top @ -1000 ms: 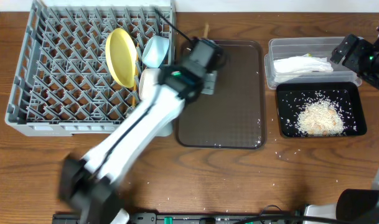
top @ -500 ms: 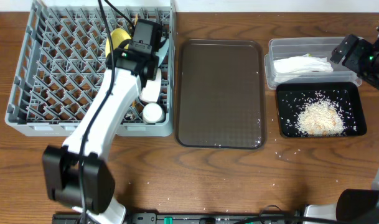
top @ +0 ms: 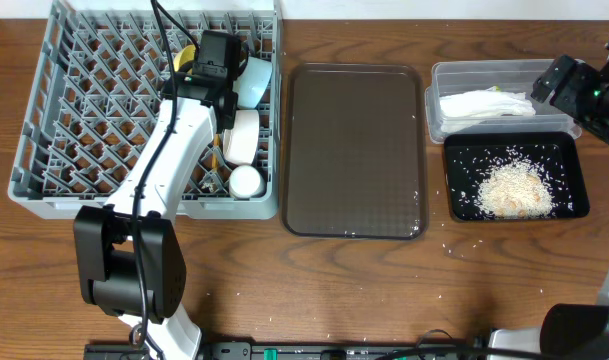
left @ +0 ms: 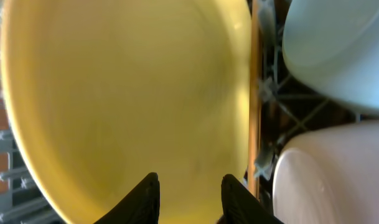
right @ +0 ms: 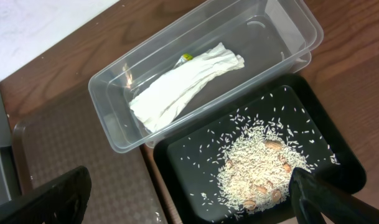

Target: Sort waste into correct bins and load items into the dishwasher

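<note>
The left pincer [left: 189, 190] has only a narrow gap between its fingertips and grips nothing. The yellow plate [left: 114, 93] stands on edge in the grey dish rack [top: 84, 120] right in front of it, with the light blue bowl [left: 338, 50] and the white bowl [left: 332, 180] just to the plate's side. The right pincer [right: 188, 186] is spread wide and empty above the clear tub [right: 108, 84] holding the white napkin [right: 183, 87] and the black tray [right: 177, 165] of rice [right: 257, 162], both on the tabletop [right: 354, 74].
</note>
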### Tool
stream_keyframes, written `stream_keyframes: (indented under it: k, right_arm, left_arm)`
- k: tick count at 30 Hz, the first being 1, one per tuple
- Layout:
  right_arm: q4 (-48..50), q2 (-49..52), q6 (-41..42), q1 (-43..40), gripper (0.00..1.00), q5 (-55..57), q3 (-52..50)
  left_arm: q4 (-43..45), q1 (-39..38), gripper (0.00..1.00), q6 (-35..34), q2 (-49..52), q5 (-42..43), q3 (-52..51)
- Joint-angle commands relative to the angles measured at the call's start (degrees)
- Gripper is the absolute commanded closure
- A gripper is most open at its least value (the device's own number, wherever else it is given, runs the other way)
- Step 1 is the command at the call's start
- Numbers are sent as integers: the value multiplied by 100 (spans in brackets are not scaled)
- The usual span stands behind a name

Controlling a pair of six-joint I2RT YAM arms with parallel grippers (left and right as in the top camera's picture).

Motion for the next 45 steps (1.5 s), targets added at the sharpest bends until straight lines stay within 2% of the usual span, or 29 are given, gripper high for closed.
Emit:
stream_keyframes:
  k: [1, 7, 11, 12, 17, 21, 23, 24, 25, 26, 35, 40, 45]
  right_arm:
    - [-2, -13, 42, -50, 1, 11, 9]
    - [0, -13, 42, -50, 1, 11, 9]
    - [-2, -13, 42, -50, 1, 11, 9]
    - [-2, -13, 42, -50, 1, 11, 9]
    - [-2, -13, 42, -50, 1, 11, 9]
    - [-2, -13, 42, -50, 1, 11, 9]
    - [-2, -13, 42, -50, 1, 11, 9]
    - [-2, -13, 42, -50, 1, 11, 9]
    - [-2, -13, 42, -50, 1, 11, 9]
    - [-2, -13, 42, -50, 1, 11, 9]
    - [-2, -13, 42, -50, 1, 11, 9]
    - [0, -13, 42, -50, 1, 11, 9]
    - [-2, -13, 42, -50, 1, 9, 9]
  left_arm:
    - [-350, -57, 65, -494, -442, -44, 9]
    - [-1156, -214, 64, -527, -1561, 654, 33]
    - [-1731, -286, 33, -527, -2339, 942, 33]
    - [-1932, -289, 22, -527, -2518, 1032, 33]
    - [-3093, -286, 18, -527, -3283, 1773, 33]
    - [-3556, -286, 16, -498, -3606, 1617, 33]
    - [-3777, -286, 22, -501, -3762, 1587, 33]
    - [-3866, -286, 21, -501, -3836, 1587, 33]
    - [-3930, -286, 12, -501, -3893, 1587, 33]
    - [-3991, -286, 12, -501, -3950, 1587, 33]
    - [-4153, -278, 10, -505, -4282, 1731, 20]
    - [-3226, 4, 9, -505, -5090, 1805, -210]
    - [-1921, 450, 8, -503, -6074, 1910, -1086]
